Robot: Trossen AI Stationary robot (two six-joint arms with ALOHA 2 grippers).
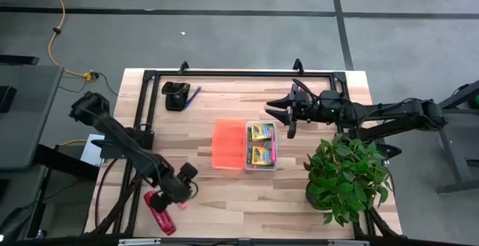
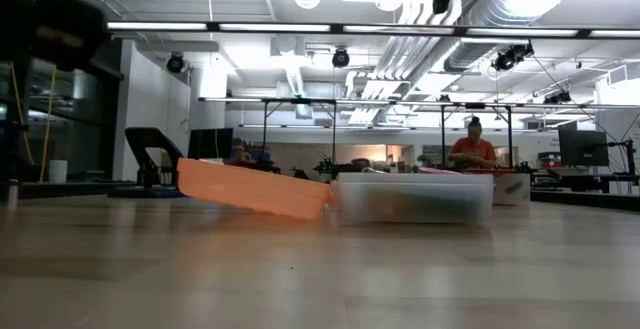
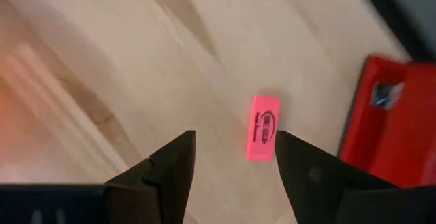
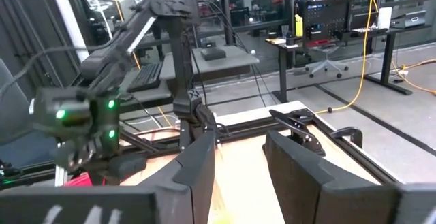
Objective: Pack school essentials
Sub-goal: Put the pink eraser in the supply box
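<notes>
- Left gripper [image 3: 235, 166] hangs released over the small pink eraser [image 3: 263, 128], lying flat on the bench [image 3: 136, 60] beside the red object [image 3: 395, 129].
- Eraser looks light, rubbery — pinch its long sides.
- Right gripper [image 1: 278, 112] hovers parted, empty, beside the clear box [image 1: 261, 145].

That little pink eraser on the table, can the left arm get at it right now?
Probably yes. The left pincer hangs open over the pink eraser, which lies flat on bare wood between the fingers. The red object lies beside it, apart from it, and should not block a straight descent.
</notes>
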